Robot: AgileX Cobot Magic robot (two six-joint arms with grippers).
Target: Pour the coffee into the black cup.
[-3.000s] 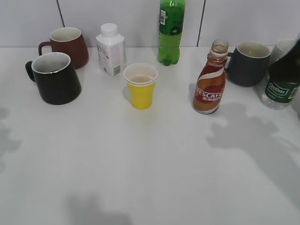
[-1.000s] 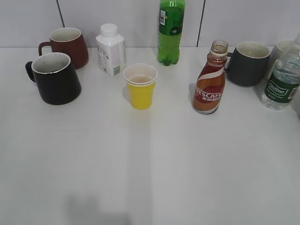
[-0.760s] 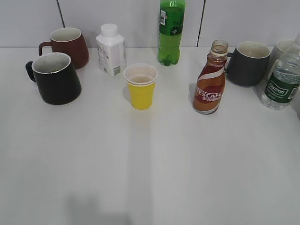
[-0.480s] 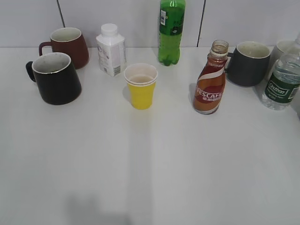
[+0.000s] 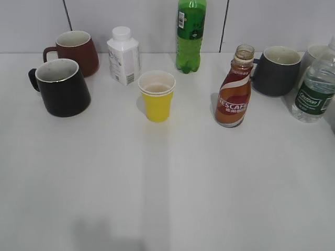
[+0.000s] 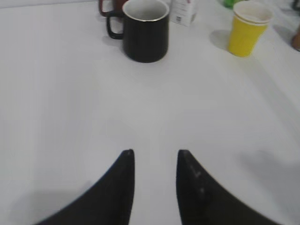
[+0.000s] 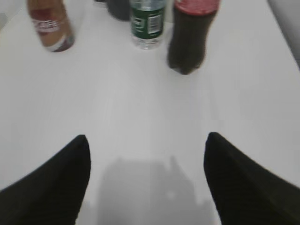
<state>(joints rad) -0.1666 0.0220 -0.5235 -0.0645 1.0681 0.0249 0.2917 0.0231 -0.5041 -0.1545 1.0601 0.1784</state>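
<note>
The brown Nescafe coffee bottle stands upright and uncapped, right of the table's middle; it also shows at the top left of the right wrist view. The black cup stands at the far left, upright, its handle to the left; it also shows in the left wrist view. My left gripper is open and empty, well short of the cup. My right gripper is wide open and empty, well short of the bottles. Neither gripper shows in the exterior view.
A maroon mug, a white bottle, a yellow paper cup, a green soda bottle, a dark grey mug and a water bottle stand along the back. A dark cola bottle stands right of the water bottle.
The dark shape over the water bottle at the right edge and the shadows on the table three seconds ago are gone. Over the last second nothing has visibly moved.
</note>
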